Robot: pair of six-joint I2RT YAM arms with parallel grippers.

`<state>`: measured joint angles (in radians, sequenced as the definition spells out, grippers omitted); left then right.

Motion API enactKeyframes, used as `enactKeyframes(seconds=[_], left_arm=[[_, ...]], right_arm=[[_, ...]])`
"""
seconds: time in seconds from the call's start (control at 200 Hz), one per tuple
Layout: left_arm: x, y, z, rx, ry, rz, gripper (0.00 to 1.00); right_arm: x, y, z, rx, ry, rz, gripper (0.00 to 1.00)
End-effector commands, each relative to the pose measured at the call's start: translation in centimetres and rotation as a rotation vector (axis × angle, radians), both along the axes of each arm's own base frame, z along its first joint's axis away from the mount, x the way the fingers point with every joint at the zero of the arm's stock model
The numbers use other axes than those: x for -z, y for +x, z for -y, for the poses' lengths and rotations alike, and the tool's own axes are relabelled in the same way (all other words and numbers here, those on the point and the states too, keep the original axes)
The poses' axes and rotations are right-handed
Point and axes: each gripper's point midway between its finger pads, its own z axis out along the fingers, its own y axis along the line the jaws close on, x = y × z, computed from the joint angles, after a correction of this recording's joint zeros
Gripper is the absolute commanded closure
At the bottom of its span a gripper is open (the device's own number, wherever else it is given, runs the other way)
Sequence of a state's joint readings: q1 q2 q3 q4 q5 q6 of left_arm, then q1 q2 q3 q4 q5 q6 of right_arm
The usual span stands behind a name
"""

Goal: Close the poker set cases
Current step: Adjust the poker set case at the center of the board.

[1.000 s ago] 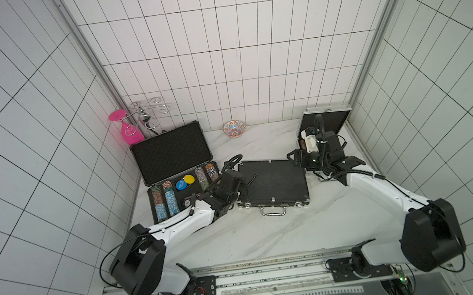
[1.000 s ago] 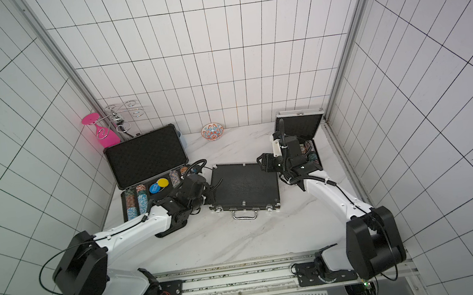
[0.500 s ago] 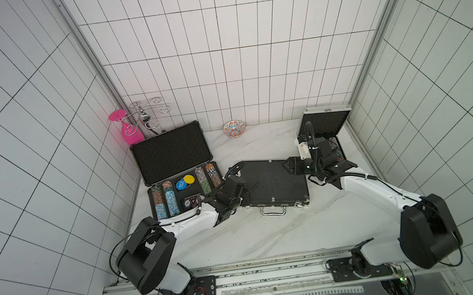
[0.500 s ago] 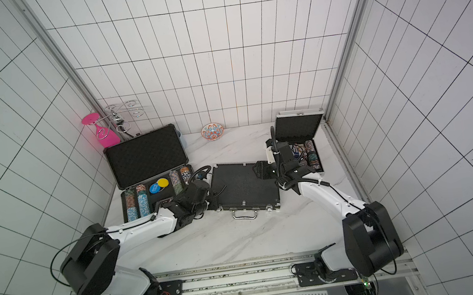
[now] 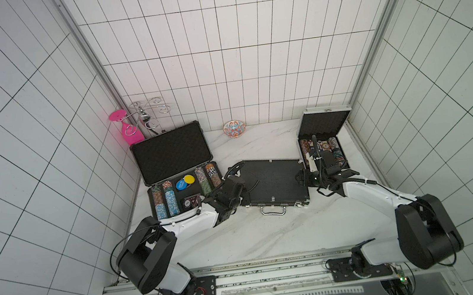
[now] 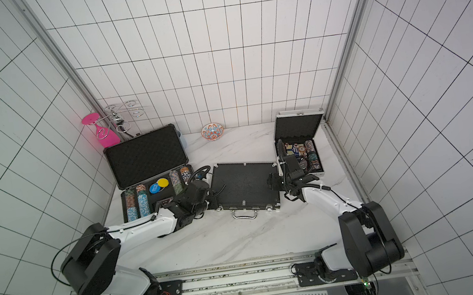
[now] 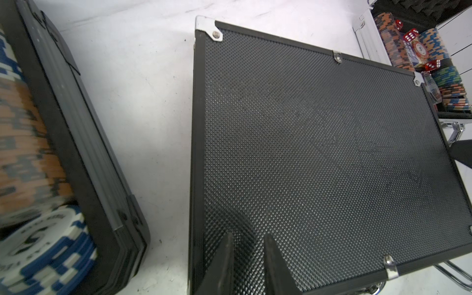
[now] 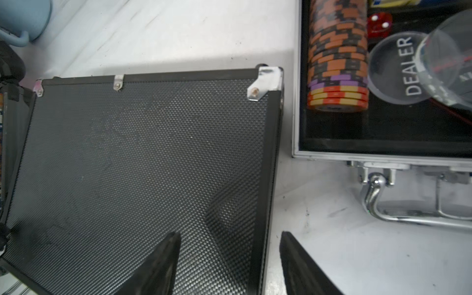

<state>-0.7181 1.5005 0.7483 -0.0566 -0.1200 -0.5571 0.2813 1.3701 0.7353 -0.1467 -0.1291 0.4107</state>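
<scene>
On my left wrist feed, the left gripper (image 7: 246, 238) has its fingers only a narrow gap apart with nothing between them. It is poised over the dimpled lid of the medium black case (image 7: 319, 153), close to that lid's left edge; I cannot tell whether it touches. The right gripper (image 8: 229, 233) is spread wide and empty. One finger (image 8: 163, 255) is above the same lid and the other is over the marble table (image 8: 319, 255), straddling the case's right edge.

In both top views that medium case lies flat and closed at mid-table, with its chrome handle (image 5: 273, 210) toward the arm bases. Just beside it on the right, the small silver case (image 5: 323, 124) is open with its lid raised, holding chip stacks, red dice (image 8: 379, 24) and a clear DEALER button (image 8: 398, 69). On the left, the large ribbed black case (image 5: 172, 153) is open too, with rows of chips in its tray. A patterned bowl (image 5: 234, 129) sits by the back wall, and a pink glass (image 5: 129, 131) is in the left corner.
</scene>
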Motion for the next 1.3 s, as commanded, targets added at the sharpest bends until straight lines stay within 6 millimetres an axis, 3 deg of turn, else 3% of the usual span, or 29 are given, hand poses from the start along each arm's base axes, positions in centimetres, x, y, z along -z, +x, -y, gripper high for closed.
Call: enactKeyframes(seconds=[0.0, 0.295, 0.555, 0.979, 1.154, 1.299], left_arm=[[3.5, -2.2, -1.5, 0.001, 0.072, -0.120, 0.77], [3.3, -1.9, -2.0, -0.030, 0.083, -0.110, 0.77], [3.2, -0.9, -1.5, -0.038, 0.081, -0.117, 0.76], [2.2, 0.0, -1.1, -0.044, 0.075, -0.104, 0.67], [-0.1, 0.3, -1.1, -0.035, 0.062, -0.066, 0.57], [-3.2, 0.9, -0.8, -0.032, 0.041, -0.016, 0.56]], right_arm=[[2.4, -1.0, 0.6, 0.020, -0.006, -0.052, 0.35], [1.5, 1.1, -2.6, -0.079, 0.081, -0.001, 0.43], [1.0, 3.2, -3.8, -0.119, 0.097, 0.021, 0.45], [-0.9, 6.4, -5.5, -0.202, 0.074, 0.058, 0.42], [-3.2, 6.1, -4.3, -0.188, 0.011, 0.084, 0.38], [-5.6, 5.1, -3.3, -0.160, -0.013, 0.118, 0.37]])
